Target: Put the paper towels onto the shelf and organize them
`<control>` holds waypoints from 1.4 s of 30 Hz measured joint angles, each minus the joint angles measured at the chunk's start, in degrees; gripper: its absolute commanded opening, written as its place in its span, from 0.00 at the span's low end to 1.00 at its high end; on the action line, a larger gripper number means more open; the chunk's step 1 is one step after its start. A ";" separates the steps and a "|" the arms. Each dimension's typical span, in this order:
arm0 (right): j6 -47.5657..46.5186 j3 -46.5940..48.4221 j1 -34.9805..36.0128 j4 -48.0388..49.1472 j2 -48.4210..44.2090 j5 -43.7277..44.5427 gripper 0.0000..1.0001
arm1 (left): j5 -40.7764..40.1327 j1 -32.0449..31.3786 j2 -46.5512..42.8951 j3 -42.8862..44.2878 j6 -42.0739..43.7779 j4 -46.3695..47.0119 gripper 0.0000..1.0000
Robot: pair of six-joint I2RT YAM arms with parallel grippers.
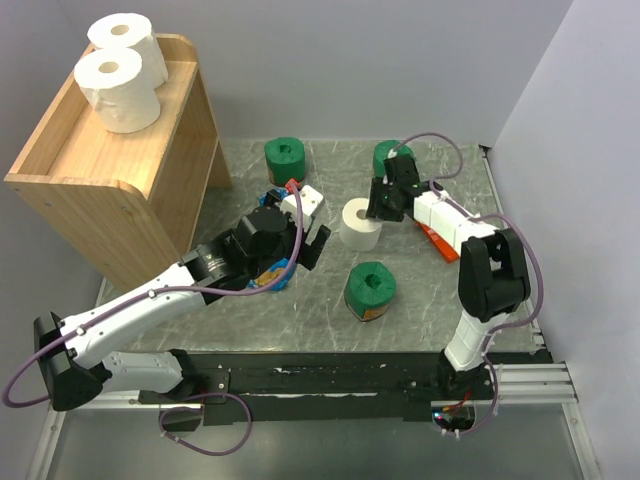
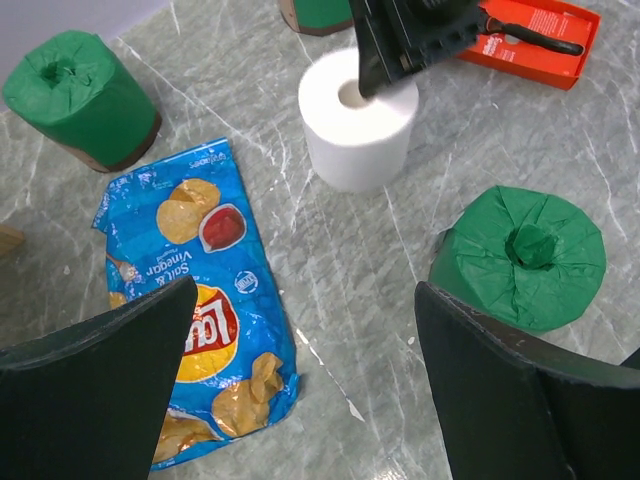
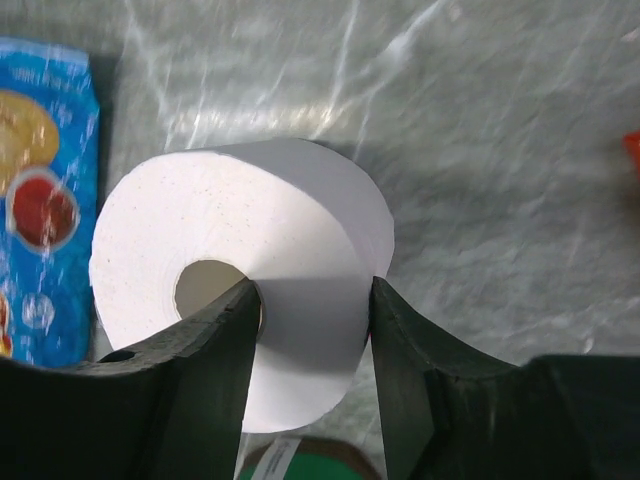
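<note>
White paper towel roll (image 1: 360, 224) stands upright at the centre of the grey marbled table (image 1: 300, 320), its wall pinched by my right gripper (image 3: 313, 300). In the right wrist view one finger sits inside the hollow core and the other presses the outer side, so I am grasping it from above. My left gripper (image 2: 305, 295) hangs released, jaws spread wide, left of centre in the overhead view. It is over the table beside a blue chip bag (image 2: 200, 340) that lies flat at the lower left of the left wrist view. The wooden shelf (image 1: 90, 150) fills the upper left of the overhead frame. On its rimmed top tray stand the front white roll (image 1: 120, 90) and the back white roll (image 1: 125, 40), touching each other at the tray's far end. Three rolls in green wrap are on the table. The upper green roll (image 1: 285, 158) stands above centre. The hidden green roll (image 1: 388, 155) is partly covered by my right arm at the upper right. The lower green roll (image 1: 370, 290) stands just below the roll I hold. A flat red-orange pack (image 1: 437, 243) lies right of centre, under my right forearm.
</note>
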 measured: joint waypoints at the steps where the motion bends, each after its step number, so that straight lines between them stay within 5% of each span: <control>1: -0.04 -0.70 0.68 -0.17 -0.74 -0.17 0.45 | -0.26 -0.02 -0.11 -0.02 0.02 0.02 0.96; 11: 0.11 -7.28 15.32 -1.77 -6.91 -2.32 0.45 | -1.27 -0.63 -0.87 -0.59 0.31 0.87 0.96; 20: 1.77 -8.15 18.93 -1.38 -8.13 -1.22 0.75 | -3.28 -3.85 -0.85 -0.59 1.03 0.76 0.96; 21: 1.84 -8.15 18.93 -1.49 -8.70 -1.11 0.88 | -3.52 -4.42 -0.81 -0.59 1.01 0.59 0.96; 22: 1.90 -8.26 18.93 -1.64 -9.79 -0.98 0.89 | -3.76 -5.05 -0.61 -0.57 0.90 0.31 0.97; 32: 3.30 -14.32 11.96 -2.73 -28.65 3.61 0.86 | -3.91 -6.67 9.79 4.52 -3.13 -5.40 0.99; 42: 3.34 -24.94 5.84 -3.63 -45.20 4.81 0.84 | -1.60 -5.14 27.19 16.31 -7.78 -12.11 0.88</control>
